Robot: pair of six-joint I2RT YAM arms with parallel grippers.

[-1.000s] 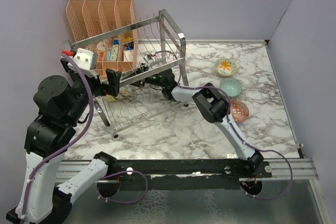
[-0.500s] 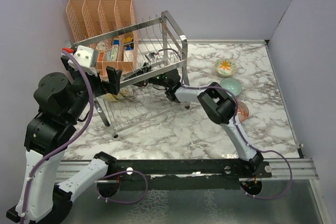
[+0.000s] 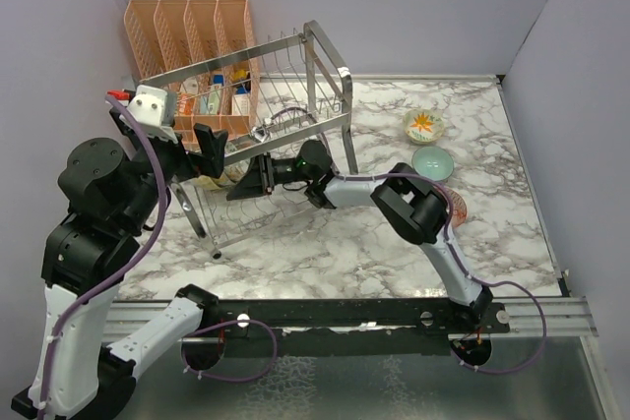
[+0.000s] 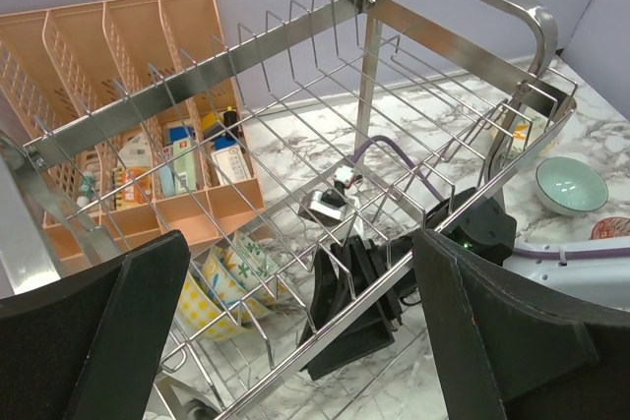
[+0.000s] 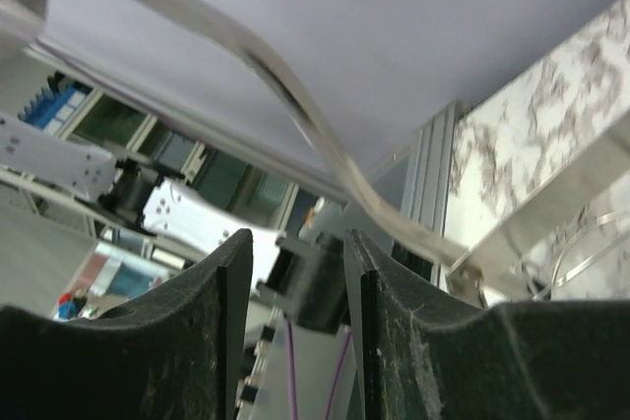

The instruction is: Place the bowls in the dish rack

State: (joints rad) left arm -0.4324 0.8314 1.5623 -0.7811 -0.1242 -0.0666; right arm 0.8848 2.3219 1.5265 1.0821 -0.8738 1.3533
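The chrome dish rack (image 3: 241, 51) stands at the back left; its rails fill the left wrist view (image 4: 246, 58). Three painted bowls (image 3: 219, 174) stand on edge in its lower tier, also seen in the left wrist view (image 4: 212, 287). An orange-flower bowl (image 3: 424, 126), a teal bowl (image 3: 432, 161) and a red-orange bowl (image 3: 455, 207) sit on the table at the right. My left gripper (image 3: 197, 154) is wide open at the rack's left front, holding nothing (image 4: 300, 272). My right gripper (image 3: 248, 181) reaches inside the lower tier, near the racked bowls, open and empty (image 5: 295, 272).
A peach-orange plastic organizer (image 3: 187, 27) with small boxes stands behind the rack. The rack's tall end frame (image 3: 340, 95) rises over my right arm's wrist. Purple walls close in at the left, back and right. The marble table's front edge has a metal rail (image 3: 394, 312).
My right gripper has moved toward the rack's front and slightly up, still near the racked bowls. My left gripper has shifted slightly up and stays open.
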